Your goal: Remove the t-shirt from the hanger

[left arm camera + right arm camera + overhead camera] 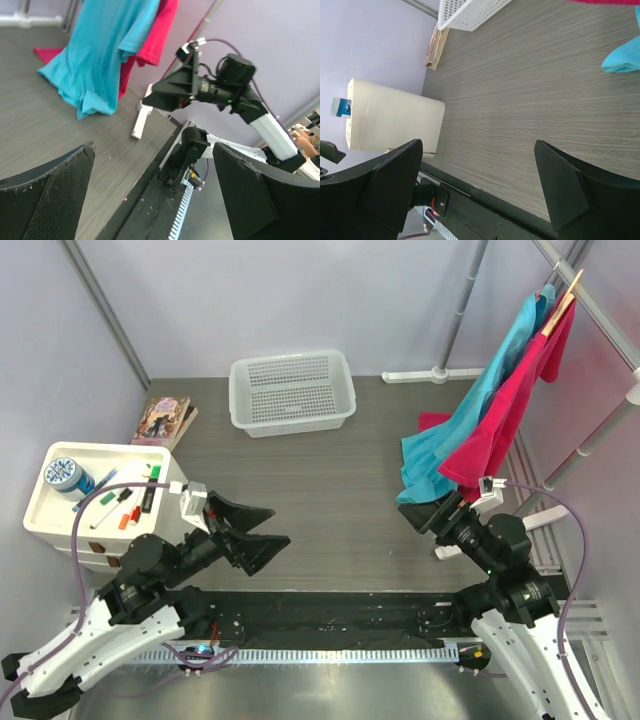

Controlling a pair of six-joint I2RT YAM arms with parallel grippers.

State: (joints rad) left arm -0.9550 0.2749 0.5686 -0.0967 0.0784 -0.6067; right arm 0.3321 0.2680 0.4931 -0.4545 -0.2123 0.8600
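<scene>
Two t-shirts hang at the right on wooden hangers hooked to a sloping rail: a red t-shirt in front and a blue t-shirt behind it, their hems resting on the table. The left wrist view shows the blue t-shirt and the red t-shirt from the side. My right gripper is open, just below the hems, empty and pointing left. My left gripper is open and empty at centre-left, pointing toward the shirts. In the wrist views the left gripper and right gripper hold nothing.
A white perforated basket stands at the back centre. A white box with markers and a small jar sits at the left, with books behind it. The rack's white poles run along the right side.
</scene>
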